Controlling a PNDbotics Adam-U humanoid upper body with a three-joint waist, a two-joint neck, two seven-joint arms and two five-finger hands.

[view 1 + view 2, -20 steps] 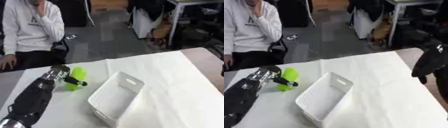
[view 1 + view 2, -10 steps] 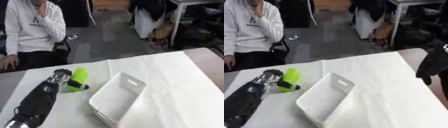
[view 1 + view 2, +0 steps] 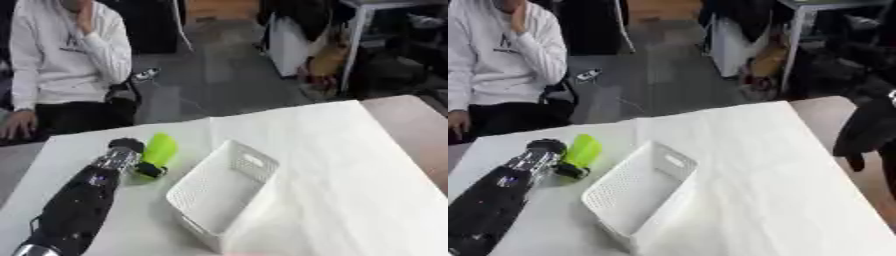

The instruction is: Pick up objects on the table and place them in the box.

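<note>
We note that our left hand [image 3: 150, 169], fingers apparently curled on the green object [image 3: 160, 149], sits just left of the white box [image 3: 219, 195] on the desk [image 3: 350, 165], while our right hand [image 3: 866, 132] hangs relaxed, empty, far right.

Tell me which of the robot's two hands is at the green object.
The left hand: it has reached the bright green object left of the white box. The right hand hangs off the table's right edge, far from it.
</note>
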